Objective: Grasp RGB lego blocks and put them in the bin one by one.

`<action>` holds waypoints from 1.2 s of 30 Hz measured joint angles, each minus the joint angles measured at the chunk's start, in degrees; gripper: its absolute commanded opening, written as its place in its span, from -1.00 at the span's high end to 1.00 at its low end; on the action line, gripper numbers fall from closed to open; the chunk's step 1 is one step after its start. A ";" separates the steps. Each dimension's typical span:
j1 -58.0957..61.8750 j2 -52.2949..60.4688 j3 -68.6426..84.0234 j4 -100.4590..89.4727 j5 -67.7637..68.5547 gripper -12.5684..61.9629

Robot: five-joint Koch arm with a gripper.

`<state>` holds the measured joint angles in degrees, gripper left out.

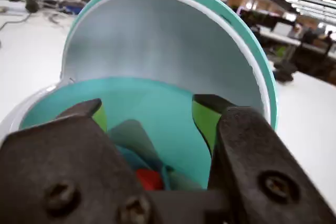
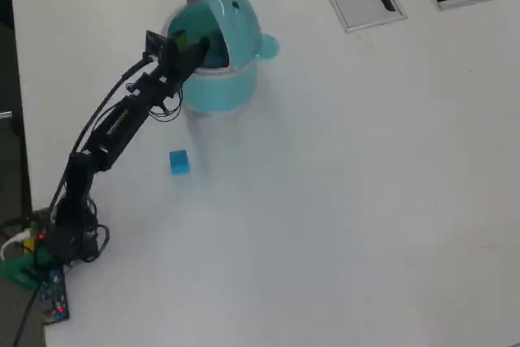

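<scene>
Gripper [image 1: 149, 111] hangs part open and empty over the teal bin [image 2: 213, 91], red block [image 1: 149, 178] below; blue block [image 2: 179, 162] behind on the table.

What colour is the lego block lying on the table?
Blue; the block shows best in the overhead view.

You see only part of a red block [image 1: 148, 178] below the jaws (their bulk hides the rest).

Light-teal bin [image 2: 213, 87], lid dark-dotted outside, silvery-grey inside; red block [image 1: 149, 179] in it; blue block [image 2: 179, 162] on white counter [image 2: 366, 201]; black fingers [image 1: 207, 121], yellow-green pads.
</scene>
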<state>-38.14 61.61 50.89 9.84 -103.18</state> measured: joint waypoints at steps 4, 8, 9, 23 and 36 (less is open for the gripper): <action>0.18 1.67 1.14 0.00 0.00 -0.19; 0.62 8.09 12.22 0.00 0.18 -0.19; 0.70 9.49 15.03 0.00 0.09 -0.19; 1.49 26.19 36.74 -1.14 0.18 -0.18; 5.63 42.45 56.25 -2.11 0.09 -0.19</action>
<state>-32.52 104.06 107.14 7.73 -103.10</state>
